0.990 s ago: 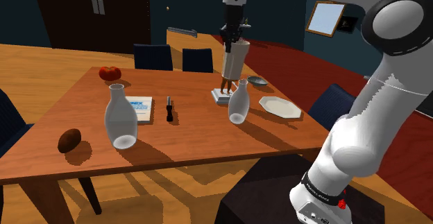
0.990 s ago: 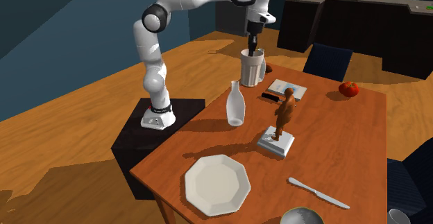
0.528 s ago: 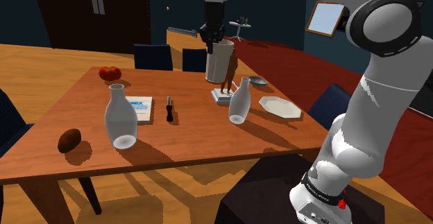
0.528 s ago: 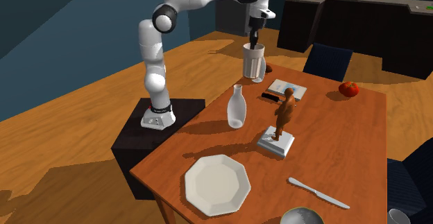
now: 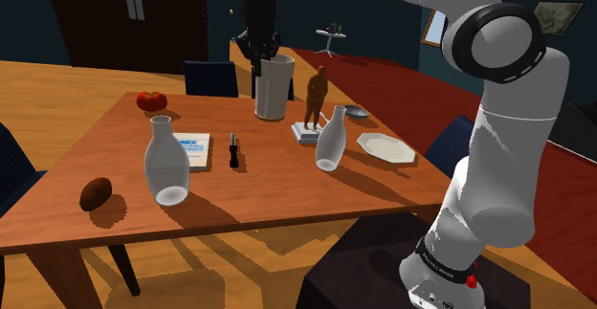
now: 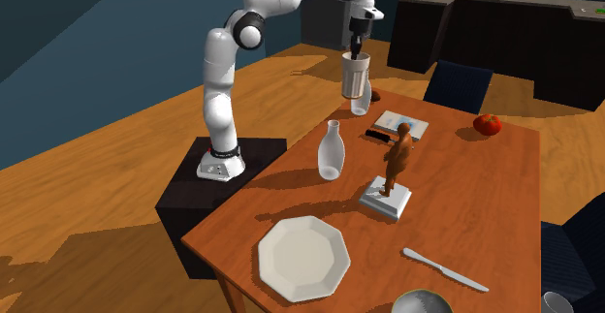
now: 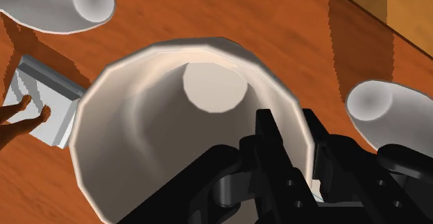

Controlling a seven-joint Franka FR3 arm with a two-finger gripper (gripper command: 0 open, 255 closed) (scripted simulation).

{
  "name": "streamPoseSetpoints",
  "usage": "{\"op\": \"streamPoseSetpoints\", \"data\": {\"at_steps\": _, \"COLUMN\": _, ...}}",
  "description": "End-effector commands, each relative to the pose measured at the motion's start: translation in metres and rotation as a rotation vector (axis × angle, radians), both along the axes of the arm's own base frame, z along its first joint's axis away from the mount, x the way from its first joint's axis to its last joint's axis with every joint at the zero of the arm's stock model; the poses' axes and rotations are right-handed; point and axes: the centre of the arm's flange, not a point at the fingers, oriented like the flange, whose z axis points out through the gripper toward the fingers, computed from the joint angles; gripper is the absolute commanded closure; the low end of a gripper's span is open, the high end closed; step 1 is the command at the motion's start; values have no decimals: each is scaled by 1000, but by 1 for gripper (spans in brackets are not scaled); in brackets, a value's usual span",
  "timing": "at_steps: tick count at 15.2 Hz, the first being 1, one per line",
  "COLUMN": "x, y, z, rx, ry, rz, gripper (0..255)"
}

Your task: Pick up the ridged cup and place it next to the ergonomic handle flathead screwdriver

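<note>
Above the wooden table (image 5: 268, 192), the black gripper (image 5: 260, 51) is clamping the rim of the off-white ridged cup (image 5: 274, 87). In the wrist view one finger (image 7: 277, 157) is reaching down inside the cup (image 7: 166, 118) and the other is pressing on the outside, so the wall is being pinched between them. The cup is hanging upright, mouth up, clear of the tabletop. In the shoulder view it is showing over the table's far side, between the tomato (image 5: 151, 100) and the brown figurine (image 5: 313, 101).

The flathead screwdriver (image 5: 232, 151) is lying flat on the table well apart from the cup, just beside a white book (image 5: 194, 147). It is pointing roughly toward the far edge in the shoulder view. In the second exterior view the cup (image 6: 357, 77) is hanging beyond the screwdriver (image 6: 376, 136) and the book (image 6: 402, 123), under the gripper (image 6: 358, 47).

Two pale bottle-shaped vases are standing upright. The larger vase (image 5: 166, 162) is standing near the book, and the smaller vase (image 5: 330, 140) is standing just in front of the figurine's pale base. Seen from the wrist, the cup is sitting between their two bases.

An octagonal white plate (image 5: 386, 147) is lying at the shoulder view's right of the smaller vase, and a dark brown lump (image 5: 94, 193) is resting near the table's left corner in that view.
</note>
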Motion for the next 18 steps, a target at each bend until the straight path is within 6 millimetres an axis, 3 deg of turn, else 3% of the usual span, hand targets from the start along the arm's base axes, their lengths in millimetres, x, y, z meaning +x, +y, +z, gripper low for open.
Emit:
{"op": "streamPoseSetpoints", "data": {"at_steps": 1, "x": 3, "y": 11, "z": -3, "rx": 0, "ry": -1, "rz": -1, "gripper": 255}}
{"op": "streamPoseSetpoints", "data": {"at_steps": 18, "x": 3, "y": 11, "z": -93, "rx": 0, "ry": -1, "rz": -1, "gripper": 255}}
